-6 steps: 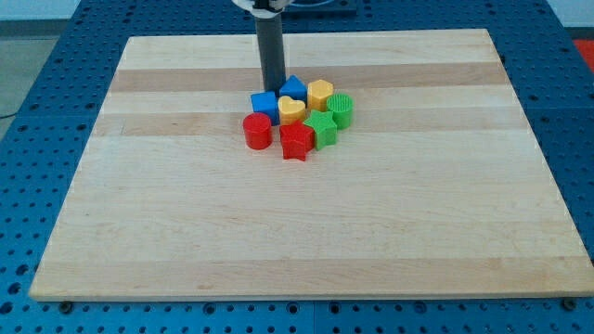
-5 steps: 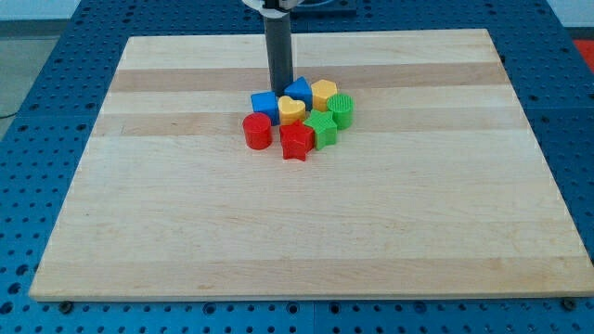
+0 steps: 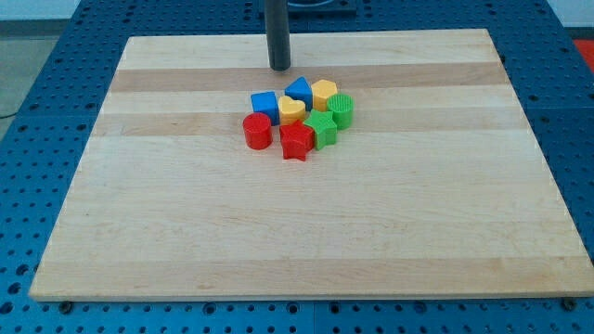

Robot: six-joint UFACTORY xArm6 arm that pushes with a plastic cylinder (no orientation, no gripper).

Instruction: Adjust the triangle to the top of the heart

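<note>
The blue triangle [image 3: 299, 91] sits just above and slightly right of the yellow heart [image 3: 291, 111], touching it. My tip [image 3: 279, 68] is above the cluster, up and left of the blue triangle, apart from all blocks. The rod rises out of the view's top.
Tightly clustered around them on the wooden board [image 3: 186, 223]: a blue cube [image 3: 264, 104] left of the heart, a yellow hexagon [image 3: 322, 94], a green cylinder [image 3: 341, 110], a green star [image 3: 321, 129], a red star [image 3: 296, 141], a red cylinder [image 3: 257, 131].
My tip has pulled back toward the view's top, away from the gap between the blue cube and the triangle. The triangle shifted slightly right earlier; blocks now rest still.
</note>
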